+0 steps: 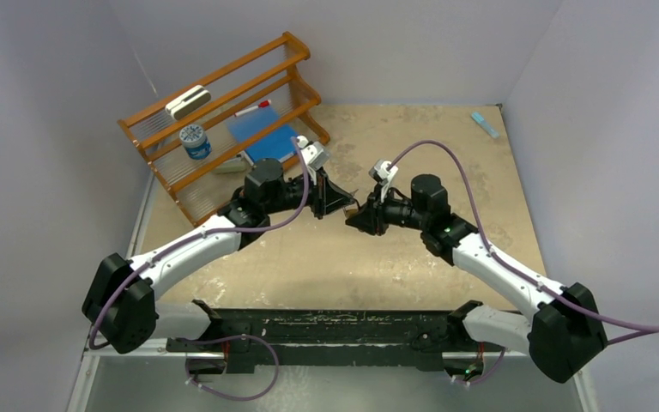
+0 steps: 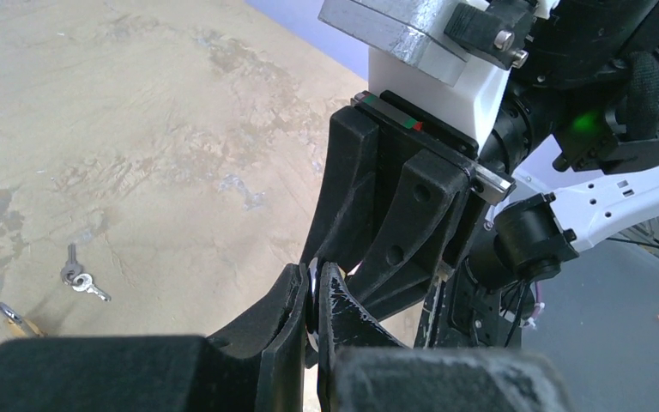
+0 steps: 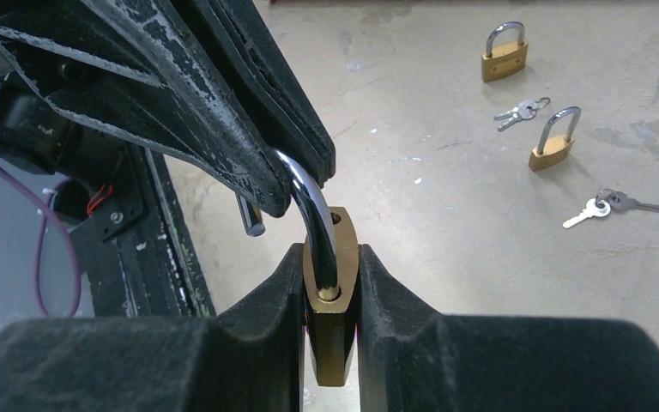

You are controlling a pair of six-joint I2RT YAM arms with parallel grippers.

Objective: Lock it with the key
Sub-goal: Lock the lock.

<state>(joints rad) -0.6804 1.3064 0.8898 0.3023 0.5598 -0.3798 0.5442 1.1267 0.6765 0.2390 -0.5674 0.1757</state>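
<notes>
brass padlock gripped from both ends, no key in either claw

i have the padlock [image 3: 330, 343] lifted off the desk [image 3: 446, 257], near its middle. my right claw [image 3: 332, 275] is closed to a narrow gap on the brass body, with a pad against each flank. my left claw [image 3: 296, 184] is pinched fully closed on the chrome shackle [image 3: 313, 219]. the shackle's free leg is out of its hole, at nine o'clock of the body in the right wrist view.

risks as i judge them:
- the chrome is slick and the left pinch is thin, so a push could skid off it.
- if the free leg misses its hole, it will jam on the brass top and twist the body out of my right claw.
- both claws are busy, so fetching a key means letting go with one, and the lock could swing or drop.

count: three padlocks. one is held, and two spare padlocks [image 3: 504, 51] stand at one and two o'clock of it. two key bunches [image 3: 609, 206] lie beside those, each apparently a pair.
</notes>
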